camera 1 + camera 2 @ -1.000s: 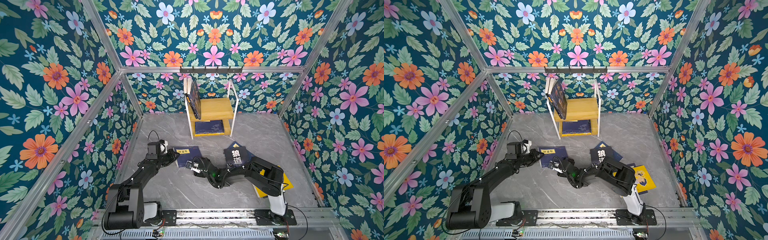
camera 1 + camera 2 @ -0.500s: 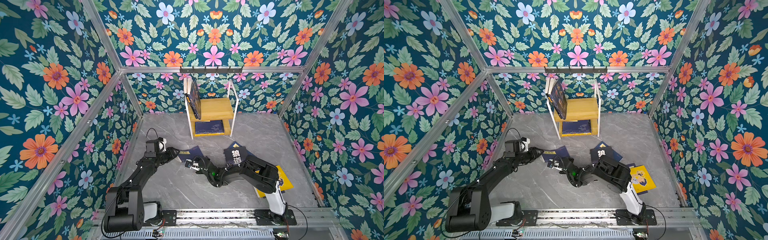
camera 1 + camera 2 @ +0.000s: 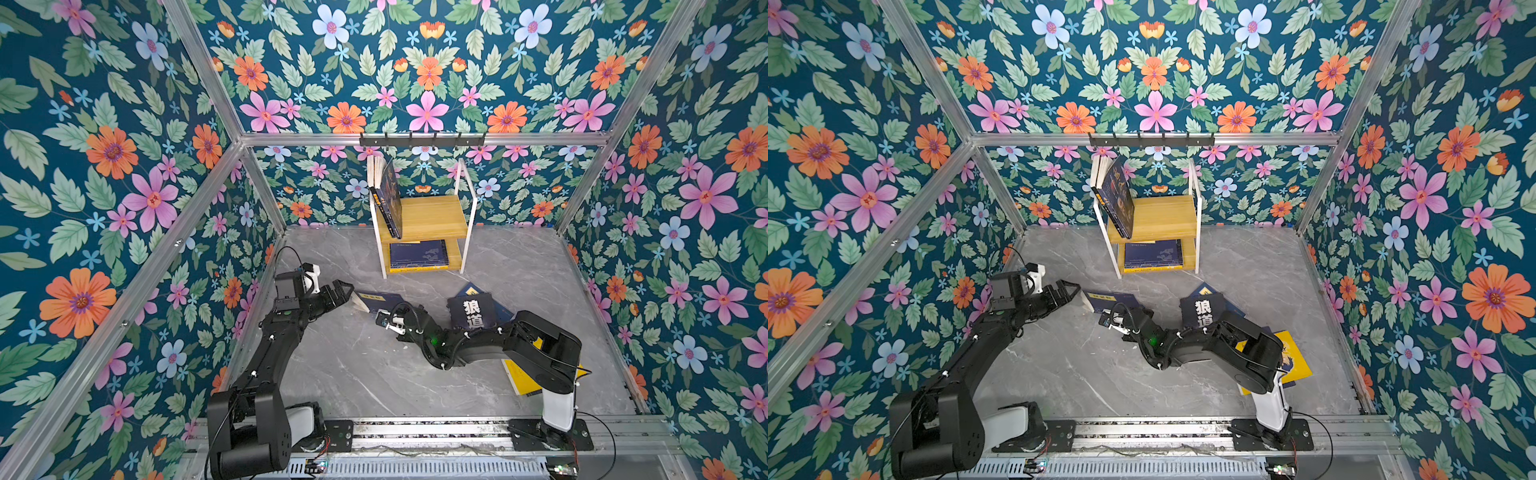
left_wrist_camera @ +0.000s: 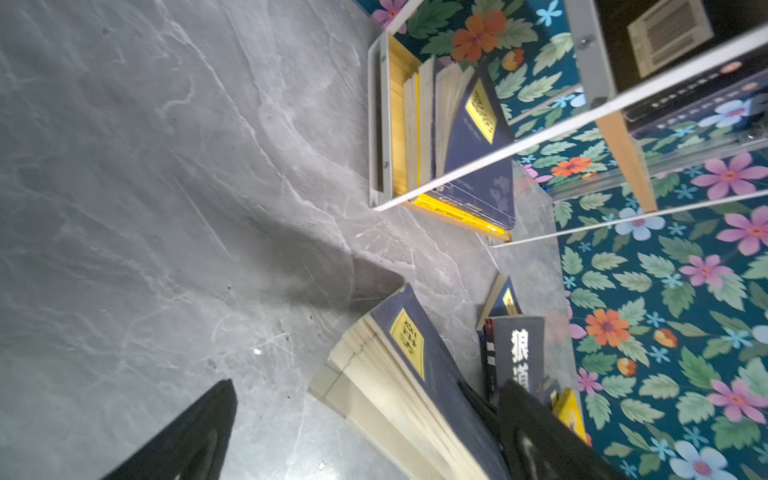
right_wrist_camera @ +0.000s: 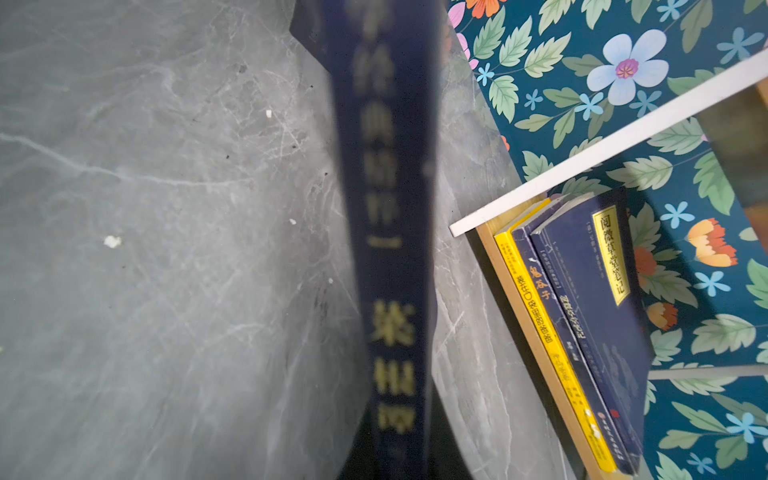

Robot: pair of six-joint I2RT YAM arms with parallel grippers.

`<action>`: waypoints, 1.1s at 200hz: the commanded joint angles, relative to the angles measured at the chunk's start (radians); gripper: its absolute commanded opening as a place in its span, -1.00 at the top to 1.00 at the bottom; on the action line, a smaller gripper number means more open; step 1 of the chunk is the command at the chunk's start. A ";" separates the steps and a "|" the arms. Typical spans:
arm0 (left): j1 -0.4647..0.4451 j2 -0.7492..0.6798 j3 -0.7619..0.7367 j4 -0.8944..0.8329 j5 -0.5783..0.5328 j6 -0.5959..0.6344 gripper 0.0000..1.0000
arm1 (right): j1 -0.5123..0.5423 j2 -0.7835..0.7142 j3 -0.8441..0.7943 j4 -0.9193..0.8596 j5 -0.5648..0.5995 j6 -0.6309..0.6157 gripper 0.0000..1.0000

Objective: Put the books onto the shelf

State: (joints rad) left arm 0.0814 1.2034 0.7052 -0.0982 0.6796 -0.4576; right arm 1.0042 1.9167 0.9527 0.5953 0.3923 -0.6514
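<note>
- Right gripper [image 3: 386, 321] clamps the navy book [image 3: 379, 300] by one edge, tilted off the floor [image 3: 353, 374] before the shelf [image 3: 432, 216].
- Left gripper [image 3: 345, 293] gapes beside it, empty.
- Thin edge grip: book may sag, pivot or slip out when lifted.

The navy book [image 3: 380, 301] is yellow-labelled, the floor [image 3: 353, 374] grey-marbled, the walls [image 3: 104, 187] teal with flowers (pink, orange, pale blue).
</note>
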 commanded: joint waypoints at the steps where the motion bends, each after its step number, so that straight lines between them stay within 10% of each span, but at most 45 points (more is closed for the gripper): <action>1: 0.001 -0.008 -0.008 0.085 0.155 -0.049 -0.99 | -0.016 -0.032 0.017 -0.033 0.002 0.081 0.85; 63: -0.064 0.003 -0.026 0.272 0.383 -0.250 -0.99 | -0.027 -0.035 0.112 -0.192 0.024 0.173 0.86; 173: -0.108 0.064 -0.067 0.314 0.281 -0.290 -0.99 | 0.033 -0.064 0.003 0.006 -0.001 0.011 0.96; 220: -0.101 0.063 -0.056 0.251 0.236 -0.252 0.47 | 0.059 -0.050 -0.043 0.112 0.042 -0.101 1.00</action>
State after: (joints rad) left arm -0.0219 1.2709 0.6411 0.1600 0.9398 -0.7502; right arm 1.0485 1.8595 0.9195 0.5880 0.4084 -0.6582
